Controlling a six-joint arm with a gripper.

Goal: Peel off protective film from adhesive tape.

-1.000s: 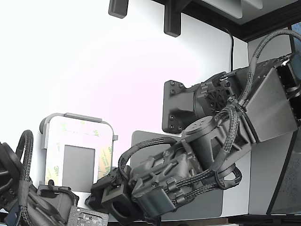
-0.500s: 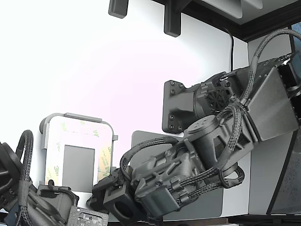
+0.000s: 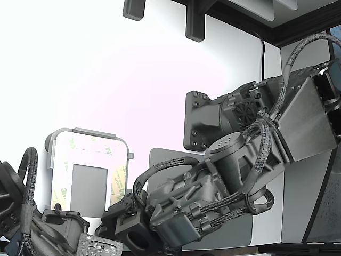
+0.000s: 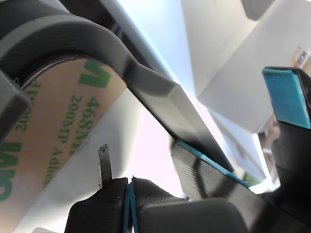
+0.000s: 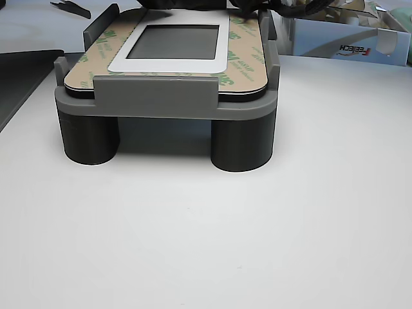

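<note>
- I am after the protective film (image 5: 241, 48), the pale yellow strip with green "3M" marks.
- It lies flat on top of the grey holder (image 5: 161, 106), in bands around a white frame (image 5: 167, 65) and a dark grey square (image 5: 177, 42).
- In the exterior view the holder sits at about 8 o'clock in the picture. My gripper (image 3: 109, 226) is low, at about 4 o'clock from the holder and just beside its corner.
- I think the job has hardly begun. The film shows on every band I can see, and no end looks lifted or curled.
- All of the peeling is left. I need to catch a corner and pull the strip away.
- The adhesive tape must be under the film. I cannot see any bare sticky part.
- In the wrist view a round corner of the film is very close. The holder's grey rim crosses in front of it.
- In that view two blue-faced pads (image 4: 286, 97) stand apart. Lower down, two dark pieces meet at a thin blue line, and a small dark tab sticks up.
- I cannot tell which of these are my tips, so I cannot tell if my fingers are spread or pinched, or if they hold anything.
- In the exterior view my own arm covers my fingertips and the holder's lower edge.
- In the other view the far end of the holder is cut off. A printed box (image 5: 347, 42) sits behind it at 2 o'clock, too blurry to read well.
</note>
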